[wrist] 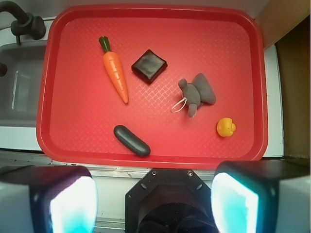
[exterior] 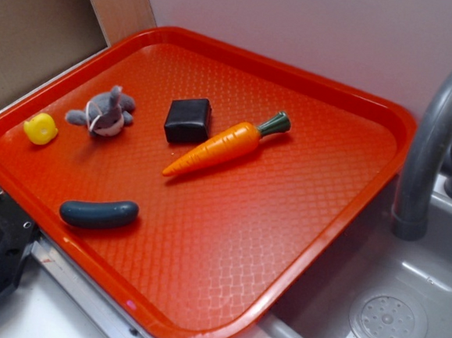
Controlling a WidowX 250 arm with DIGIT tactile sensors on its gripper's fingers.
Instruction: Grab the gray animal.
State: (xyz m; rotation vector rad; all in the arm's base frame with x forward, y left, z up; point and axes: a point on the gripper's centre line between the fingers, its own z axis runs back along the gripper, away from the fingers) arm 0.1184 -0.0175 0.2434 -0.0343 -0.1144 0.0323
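Wrist view: spread hand, one gray animal, one carrot.

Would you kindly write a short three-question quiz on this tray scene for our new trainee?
1. True or false: the pincer already holds the gray animal.
2. Which thing lies nearest the gray animal? A) carrot B) yellow toy C) dark sausage-shaped piece
3. Fill in: everything lies on a red ___ beside the sink.

Key: 1 false, the pincer is open and away from the tray; 2 B; 3 tray.
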